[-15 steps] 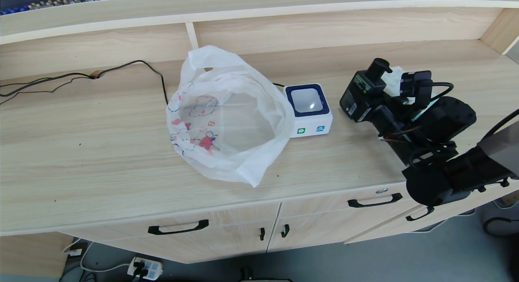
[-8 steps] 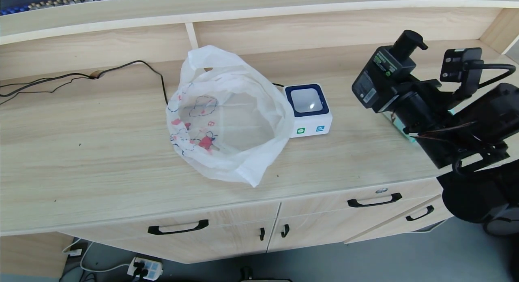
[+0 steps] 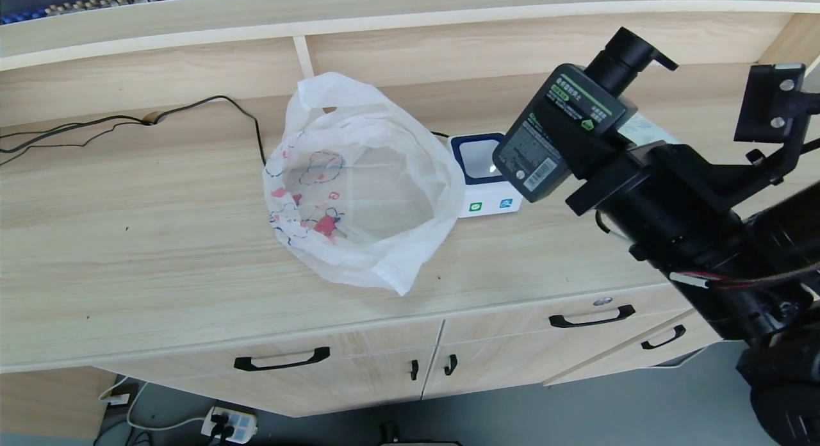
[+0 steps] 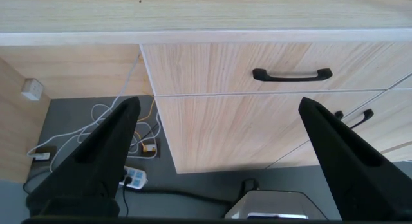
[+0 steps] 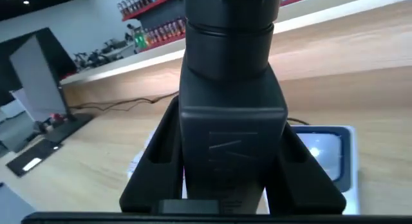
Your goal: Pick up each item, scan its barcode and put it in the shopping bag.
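Head view: right hand (image 3: 599, 156) clamped on the black pump bottle (image 3: 557, 129). Over the last second it has risen and swung left, and the bottle now overlaps the scanner (image 3: 488, 204), barcode label facing up. Shopping bag (image 3: 359, 177) lies left of the hand on the worktop (image 3: 160, 241). Left hand (image 4: 217, 103) has its fingers apart and holds nothing.

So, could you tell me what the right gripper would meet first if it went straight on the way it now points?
Probably the raised shelf at the back: the right gripper, shut on the bottle, points towards it, above the scanner. Depth is unclear.
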`<state>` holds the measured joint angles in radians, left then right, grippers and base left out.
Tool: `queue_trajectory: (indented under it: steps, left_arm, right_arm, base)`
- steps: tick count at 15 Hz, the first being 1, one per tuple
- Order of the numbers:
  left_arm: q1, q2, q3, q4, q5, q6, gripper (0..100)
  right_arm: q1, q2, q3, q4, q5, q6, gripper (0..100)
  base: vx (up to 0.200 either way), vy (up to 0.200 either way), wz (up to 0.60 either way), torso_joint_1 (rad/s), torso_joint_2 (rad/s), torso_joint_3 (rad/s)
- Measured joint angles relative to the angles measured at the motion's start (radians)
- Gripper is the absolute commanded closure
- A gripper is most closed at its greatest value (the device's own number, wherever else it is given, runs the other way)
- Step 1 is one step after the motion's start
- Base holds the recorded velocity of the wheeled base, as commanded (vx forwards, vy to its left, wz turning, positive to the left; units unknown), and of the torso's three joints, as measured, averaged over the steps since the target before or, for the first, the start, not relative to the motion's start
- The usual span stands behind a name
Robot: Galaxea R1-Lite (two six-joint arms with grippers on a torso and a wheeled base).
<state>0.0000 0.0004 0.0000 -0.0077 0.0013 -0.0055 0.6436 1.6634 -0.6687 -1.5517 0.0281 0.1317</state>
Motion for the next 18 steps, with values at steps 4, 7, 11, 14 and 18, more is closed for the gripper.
queue_trajectory:
  steps: [4, 7, 11, 14, 18]
  left_arm:
    - [0.0, 0.0, 0.0, 0.003, 0.0, 0.002, 0]
    - [-0.001, 0.0, 0.0, 0.003, 0.0, 0.006, 0]
    - [-0.002, 0.0, 0.0, 0.004, 0.0, 0.006, 0]
    - [-0.001, 0.0, 0.0, 0.004, 0.0, 0.006, 0]
    - [-0.001, 0.0, 0.0, 0.004, 0.0, 0.006, 0]
  right_arm:
    - [0.259, -0.062, 0.056, 0.012, -0.096, 0.16, 100]
    - [0.453, -0.093, 0.062, 0.021, -0.125, 0.277, 100]
    - [0.517, -0.113, 0.037, 0.029, -0.129, 0.339, 100]
    - [0.522, -0.136, 0.017, 0.035, -0.102, 0.397, 100]
    - [0.524, -0.157, 0.018, 0.039, -0.093, 0.409, 100]
  base:
    - [0.0, 0.0, 0.0, 0.0, 0.0, 0.0]
    - [0.0, 0.0, 0.0, 0.0, 0.0, 0.0]
    - [0.0, 0.0, 0.0, 0.0, 0.0, 0.0]
    - [0.0, 0.0, 0.0, 0.0, 0.0, 0.0]
    - [0.0, 0.0, 0.0, 0.0, 0.0, 0.0]
